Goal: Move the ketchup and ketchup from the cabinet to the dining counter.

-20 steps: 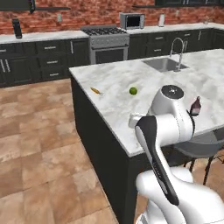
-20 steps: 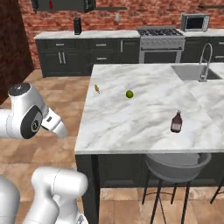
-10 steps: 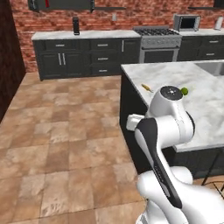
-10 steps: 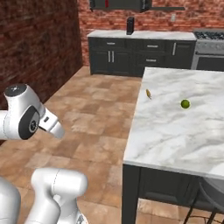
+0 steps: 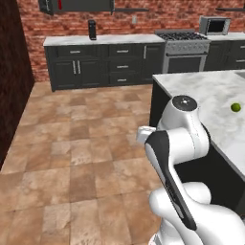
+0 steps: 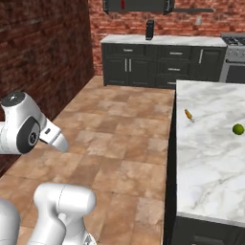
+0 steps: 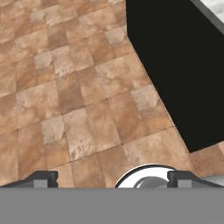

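The red brick wall (image 5: pixel 143 19) runs across the far end of the kitchen, and another brick wall (image 6: pixel 43 57) closes the left side. In front of it spreads the brown tiled floor (image 5: pixel 81 143), which takes up most of the near and middle ground. On the right stands the dining counter (image 6: pixel 210 153), a wide white-grey veined marble top on a black base, reaching from the near right toward the middle of the room. Along the far wall runs a row of black cabinets with short handles and drawers (image 5: pixel 105 64) under a lighter marble worktop (image 5: pixel 100 39), with a steel stove (image 5: pixel 184 48) at its right end and a microwave (image 5: pixel 214 25) further right. High on the far wall hangs a dark wall unit (image 5: pixel 79 5) with something small and red (image 5: pixel 60 4) showing in it; what it is cannot be told. The white arm (image 5: pixel 179 143) rises at the near right of the left base view. A dark canister (image 5: pixel 92 29) stands upright on the far worktop. On the dining counter lie a green lime (image 6: pixel 238 129) and, to its left and a little farther back, a small yellow-orange item (image 6: pixel 189 115), the two apart. In the hand view the gripper (image 7: pixel 111 177) points down at bare floor tiles beside the counter's black side, its fingertips (image 7: pixel 43 178) spread wide with nothing between them.
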Tool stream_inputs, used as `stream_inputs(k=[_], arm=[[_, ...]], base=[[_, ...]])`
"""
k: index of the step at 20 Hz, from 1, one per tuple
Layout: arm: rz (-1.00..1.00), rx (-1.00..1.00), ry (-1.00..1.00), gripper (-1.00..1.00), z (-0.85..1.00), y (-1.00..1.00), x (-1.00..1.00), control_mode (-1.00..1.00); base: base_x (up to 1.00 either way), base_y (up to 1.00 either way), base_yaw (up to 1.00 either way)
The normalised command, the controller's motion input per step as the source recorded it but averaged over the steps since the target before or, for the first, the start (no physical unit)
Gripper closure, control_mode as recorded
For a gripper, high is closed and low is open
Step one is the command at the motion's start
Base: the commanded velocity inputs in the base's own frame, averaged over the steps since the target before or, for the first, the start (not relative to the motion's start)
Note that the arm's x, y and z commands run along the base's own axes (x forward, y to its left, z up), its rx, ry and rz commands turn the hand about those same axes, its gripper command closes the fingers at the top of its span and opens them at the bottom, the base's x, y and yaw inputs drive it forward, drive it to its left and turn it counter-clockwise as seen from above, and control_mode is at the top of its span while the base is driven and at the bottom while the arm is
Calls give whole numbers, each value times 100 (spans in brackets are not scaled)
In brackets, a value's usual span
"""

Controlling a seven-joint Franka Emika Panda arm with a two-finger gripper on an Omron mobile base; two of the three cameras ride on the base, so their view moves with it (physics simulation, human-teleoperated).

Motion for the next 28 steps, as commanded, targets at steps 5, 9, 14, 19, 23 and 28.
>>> stream_inputs(k=[5, 9, 14, 19, 23, 28], arm=[[0, 0, 0, -100, 0, 0, 0, 100], [0, 0, 0, -100, 0, 0, 0, 100], [0, 0, 0, -100, 0, 0, 0, 100], [0, 0, 0, -100, 0, 0, 0, 100], [0, 0, 0, -100, 0, 0, 0, 100], [0, 0, 0, -100, 0, 0, 0, 100]], base=[[89, 35, -17], [91, 30, -20], [93, 29, -15], [94, 27, -3], [94, 23, 0], [94, 21, 0]])
